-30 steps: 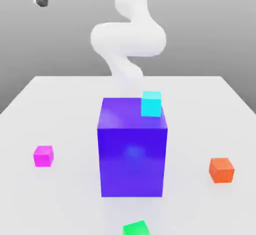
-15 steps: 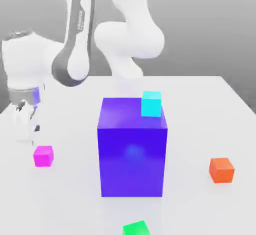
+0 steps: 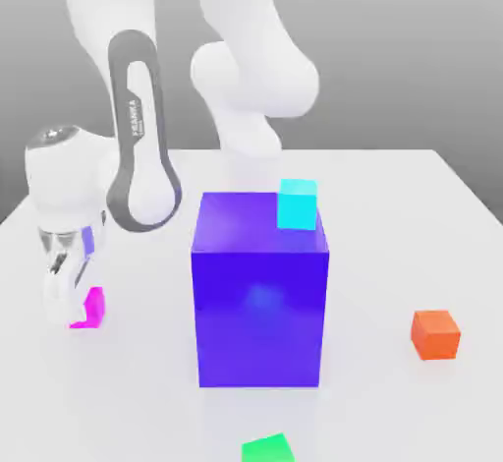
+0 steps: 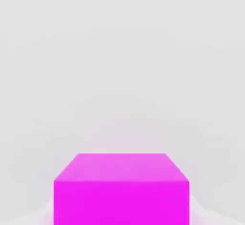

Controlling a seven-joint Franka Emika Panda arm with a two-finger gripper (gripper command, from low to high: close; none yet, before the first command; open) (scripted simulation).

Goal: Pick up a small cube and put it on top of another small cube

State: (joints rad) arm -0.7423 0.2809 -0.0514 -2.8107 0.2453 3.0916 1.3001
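1. We find the small cube (image 3: 93, 308), bright magenta, on the table (image 3: 393, 214) at the lower left of the exterior view; in the hand view it sits low and centred (image 4: 121, 190).
2. The gripper (image 3: 69, 305) has its tip on the cube's left side, touching it; the cube peeks out to the right of the fingers.
3. We read the jaws as open, seemingly not yet holding the cube, though the contact itself is hidden.
4. We judge the coming move a nudge of the cube along the table.
5. Farther out stand the big blue-violet cube (image 3: 260, 298) at centre, the cyan cube (image 3: 297, 204) atop it, the orange cube (image 3: 435, 334) at right and the green cube (image 3: 267, 448) at bottom.
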